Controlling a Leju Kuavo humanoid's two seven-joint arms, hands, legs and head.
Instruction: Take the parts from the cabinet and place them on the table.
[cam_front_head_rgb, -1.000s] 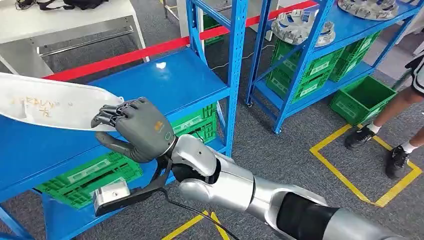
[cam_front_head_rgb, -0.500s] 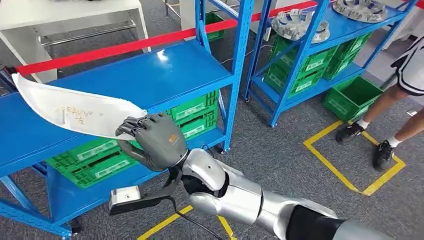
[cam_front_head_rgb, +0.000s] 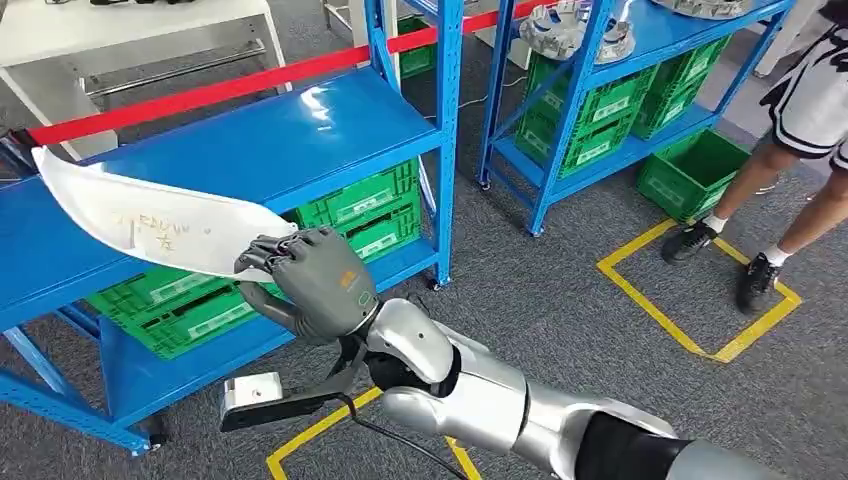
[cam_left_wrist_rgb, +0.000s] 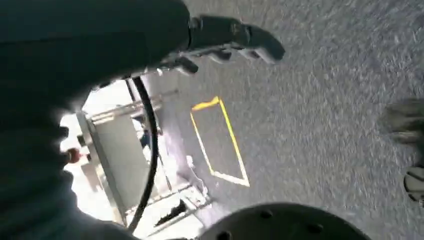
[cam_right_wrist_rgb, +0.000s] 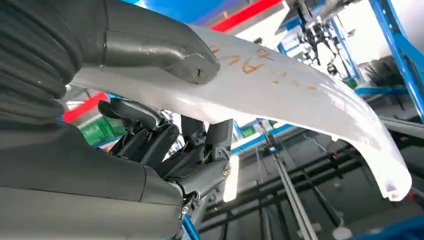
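From the head view, the right robot hand (cam_front_head_rgb: 315, 283) grips one end of a long white curved part (cam_front_head_rgb: 150, 225), which reaches out above the blue shelf (cam_front_head_rgb: 300, 140) of the cabinet. Green crates (cam_front_head_rgb: 360, 215) sit on the lower shelf. A person (cam_front_head_rgb: 800, 120) stands at the right, near yellow floor lines (cam_front_head_rgb: 700, 300).

In the left wrist view, the left robot hand (cam_left_wrist_rgb: 225, 42) hangs over grey floor; I cannot tell if its fingers are together or apart.

In the right wrist view, the thumb (cam_right_wrist_rgb: 165, 50) presses on the underside of the white part (cam_right_wrist_rgb: 300, 95), with fingers (cam_right_wrist_rgb: 150, 130) over it.
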